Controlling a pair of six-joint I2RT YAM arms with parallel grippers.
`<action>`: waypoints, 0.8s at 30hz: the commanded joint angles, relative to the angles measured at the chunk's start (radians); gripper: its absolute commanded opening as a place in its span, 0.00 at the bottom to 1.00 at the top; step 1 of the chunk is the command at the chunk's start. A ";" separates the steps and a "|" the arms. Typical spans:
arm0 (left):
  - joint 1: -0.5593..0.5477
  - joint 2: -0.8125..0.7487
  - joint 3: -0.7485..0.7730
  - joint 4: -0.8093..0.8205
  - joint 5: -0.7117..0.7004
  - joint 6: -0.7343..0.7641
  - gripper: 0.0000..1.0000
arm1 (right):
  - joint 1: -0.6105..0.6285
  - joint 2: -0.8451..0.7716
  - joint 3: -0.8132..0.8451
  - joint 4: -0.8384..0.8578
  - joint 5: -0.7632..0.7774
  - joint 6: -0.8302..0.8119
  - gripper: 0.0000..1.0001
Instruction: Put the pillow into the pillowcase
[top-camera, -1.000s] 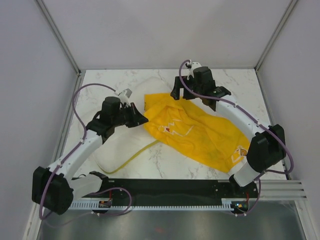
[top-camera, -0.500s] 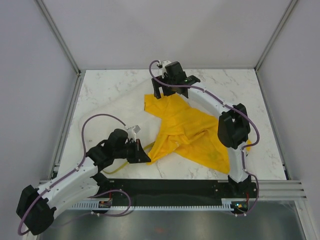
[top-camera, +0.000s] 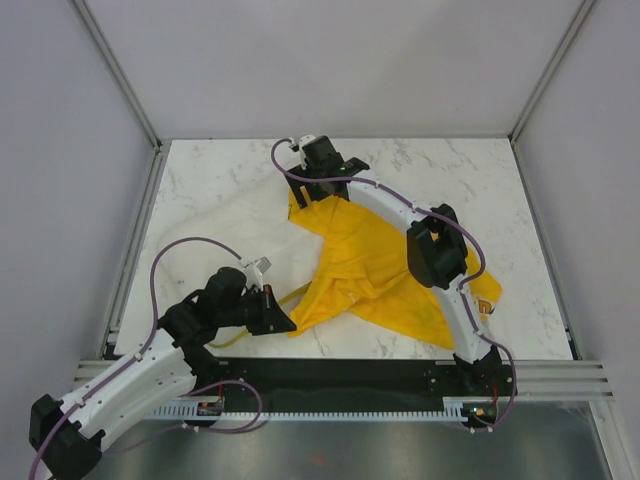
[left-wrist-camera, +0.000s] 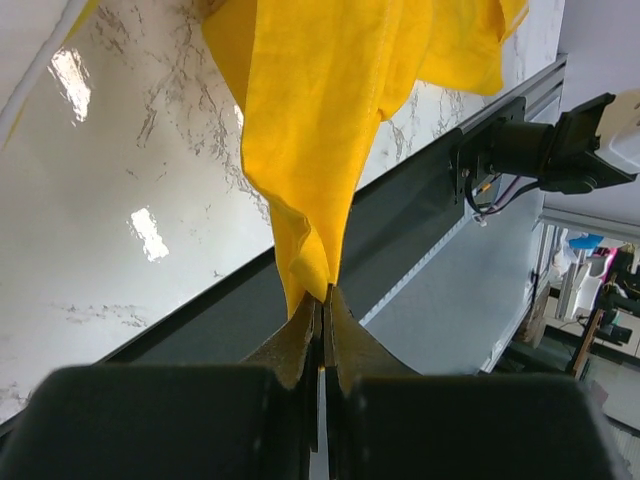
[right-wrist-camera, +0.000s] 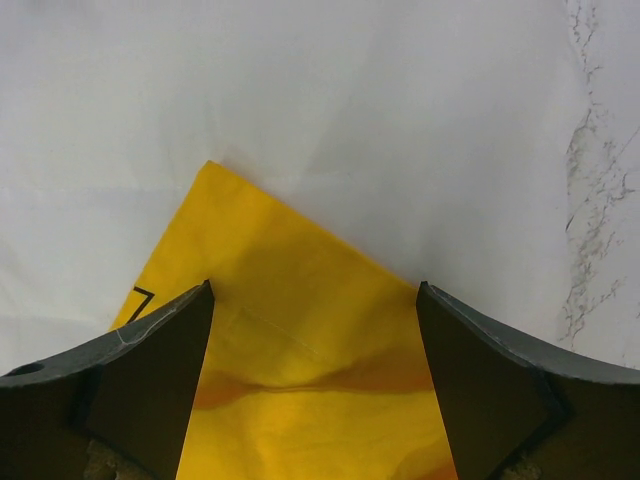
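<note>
One crumpled thin yellow pillowcase (top-camera: 365, 255)

The pillowcase (left-wrist-camera: 310, 120) is thin yellow cloth, softly creased, with a faint sheen. The pillow (right-wrist-camera: 300, 90) is matt white fabric. The table (left-wrist-camera: 130, 200) has a glossy marble-look top. At five o'clock in the top view lies a ribbed silvery metal rail (top-camera: 570, 378). The fingers (right-wrist-camera: 160, 380) of the right gripper (right-wrist-camera: 312, 295) are matt black plastic.

left gripper (left-wrist-camera: 322, 300) pinching pillowcase (left-wrist-camera: 320, 110), marble table (left-wrist-camera: 130, 200)
</note>
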 joint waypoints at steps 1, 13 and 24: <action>-0.006 -0.012 0.006 -0.049 0.004 -0.036 0.02 | 0.010 0.011 0.038 0.034 0.037 -0.022 0.91; -0.011 -0.012 0.015 -0.050 -0.014 -0.028 0.02 | 0.038 0.035 0.098 0.068 -0.053 -0.018 0.96; -0.011 -0.021 0.020 -0.050 -0.026 -0.022 0.02 | 0.070 0.106 0.170 -0.009 0.048 -0.038 0.40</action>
